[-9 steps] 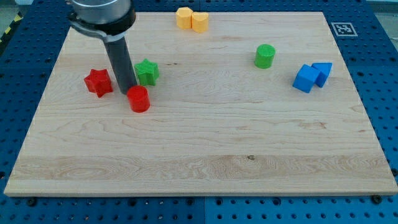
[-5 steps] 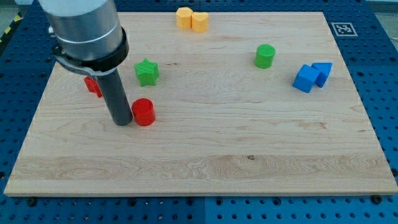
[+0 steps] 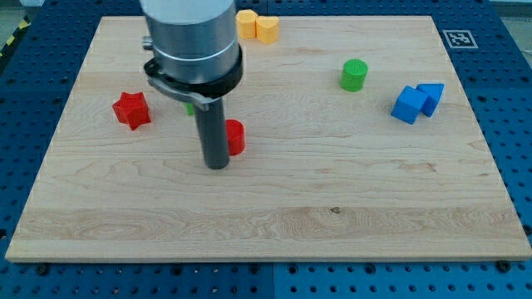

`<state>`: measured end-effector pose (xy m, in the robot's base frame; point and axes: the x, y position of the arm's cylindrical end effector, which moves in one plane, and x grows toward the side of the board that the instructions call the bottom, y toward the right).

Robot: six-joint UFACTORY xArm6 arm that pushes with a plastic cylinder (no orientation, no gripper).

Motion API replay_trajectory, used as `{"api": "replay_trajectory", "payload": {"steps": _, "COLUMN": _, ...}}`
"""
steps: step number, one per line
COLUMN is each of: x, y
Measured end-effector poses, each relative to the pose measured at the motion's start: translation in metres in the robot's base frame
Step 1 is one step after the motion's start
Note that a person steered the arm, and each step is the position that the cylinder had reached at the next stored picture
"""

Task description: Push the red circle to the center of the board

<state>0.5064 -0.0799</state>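
Note:
The red circle [image 3: 236, 137], a short red cylinder, stands on the wooden board [image 3: 332, 191] left of its middle. My tip [image 3: 216, 164] rests on the board right against the cylinder's left side and slightly nearer the view's bottom. The rod covers the cylinder's left part. The arm's grey body fills the view's top middle-left.
A red star [image 3: 131, 110] lies at the left. A green block [image 3: 190, 107] is almost hidden behind the rod. Two yellow blocks [image 3: 256, 26] sit at the top edge. A green cylinder [image 3: 354, 75] and two blue blocks [image 3: 416, 101] are at the right.
My tip has moved right and a little toward the view's bottom. The red circle has slid right with it, from near the green star toward the board's middle.

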Motion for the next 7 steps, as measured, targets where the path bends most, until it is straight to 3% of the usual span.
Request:
{"api": "replay_trajectory", "payload": {"steps": 3, "x": -0.013, "y": -0.030}}
{"api": "replay_trajectory", "payload": {"steps": 6, "x": -0.039, "y": 0.070}}
{"api": "replay_trajectory", "payload": {"steps": 7, "x": -0.032, "y": 0.072}}
